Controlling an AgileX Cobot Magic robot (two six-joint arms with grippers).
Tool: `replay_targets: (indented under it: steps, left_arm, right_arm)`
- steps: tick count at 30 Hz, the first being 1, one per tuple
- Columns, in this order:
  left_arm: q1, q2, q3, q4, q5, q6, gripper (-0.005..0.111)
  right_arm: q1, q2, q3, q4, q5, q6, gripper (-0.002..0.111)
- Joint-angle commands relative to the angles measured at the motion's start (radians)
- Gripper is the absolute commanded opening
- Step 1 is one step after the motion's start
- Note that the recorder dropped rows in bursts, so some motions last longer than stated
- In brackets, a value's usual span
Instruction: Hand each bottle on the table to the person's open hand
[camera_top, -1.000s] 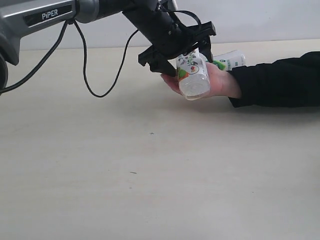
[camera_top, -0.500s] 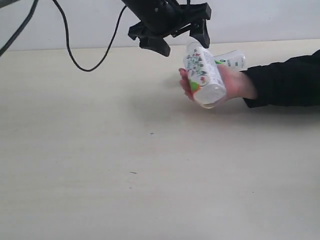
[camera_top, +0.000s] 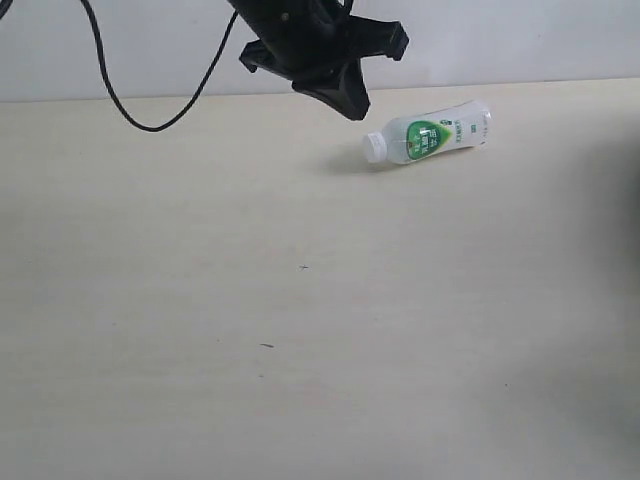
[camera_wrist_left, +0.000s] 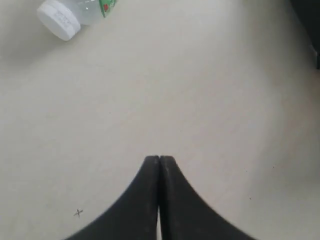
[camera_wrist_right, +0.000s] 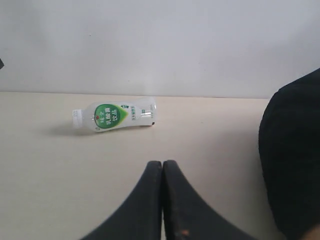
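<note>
One bottle with a white-green label (camera_top: 432, 135) lies on its side on the pale table (camera_top: 300, 330), white cap pointing left. My left gripper (camera_top: 352, 104) hangs shut and empty in the air just left of and above that cap. In the left wrist view the fingers (camera_wrist_left: 150, 172) are pressed together over bare table, with the bottle's cap (camera_wrist_left: 60, 19) at the frame's edge. My right gripper (camera_wrist_right: 162, 163) is also shut and empty, with the same bottle (camera_wrist_right: 114, 115) lying beyond it. The person's open hand and the other bottles are out of view.
A black sleeve (camera_wrist_right: 292, 160) fills one side of the right wrist view, with a sliver of skin (camera_wrist_right: 313, 233) at the corner. A black cable (camera_top: 150, 120) loops down from the left arm over the table's back. A pale wall (camera_top: 520, 40) stands behind the table.
The hand has drawn away to the right, out of view, with the floral bottle. My left gripper has shut and shifted slightly left, and the white-green bottle lying on the table is no longer hidden by the hand.
</note>
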Motion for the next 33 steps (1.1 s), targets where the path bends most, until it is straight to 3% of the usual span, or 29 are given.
replay_targets:
  steps: [1,6,7,9,15,19,24,33]
  left_arm:
    - [0.001,-0.112,0.206,-0.087,-0.235,0.133,0.000]
    - [0.001,-0.332,0.545,-0.146,-0.543,0.378,0.000]
    - [0.001,-0.404,0.627,-0.146,-0.689,0.380,0.000]
    - [0.003,-0.534,0.759,-0.148,-0.842,0.377,0.000]
    - [0.001,-0.918,1.160,-0.153,-1.200,0.328,0.000]
    - [-0.035,-1.073,1.374,-0.142,-1.402,0.240,0.000]
    - [-0.069,-1.223,1.561,-0.074,-1.479,0.211,0.000]
    - [-0.069,-1.448,1.751,-0.038,-1.489,0.210,0.000]
  right_arm:
    - [-0.006,-0.007,0.005,-0.004,-0.014,0.000,0.000]
    - [-0.006,-0.007,0.005,-0.004,-0.014,0.000,0.000]
    - [-0.006,-0.007,0.005,-0.004,-0.014,0.000,0.000]
    - [-0.006,-0.007,0.005,-0.004,-0.014,0.000,0.000]
    - [-0.006,-0.007,0.005,-0.004,-0.014,0.000,0.000]
    - [-0.006,-0.007,0.005,-0.005,-0.020,0.000,0.000]
    - [-0.006,-0.007,0.005,0.004,-0.075,0.001,0.000]
    - [-0.006,-0.007,0.005,0.164,-0.161,0.004,0.000]
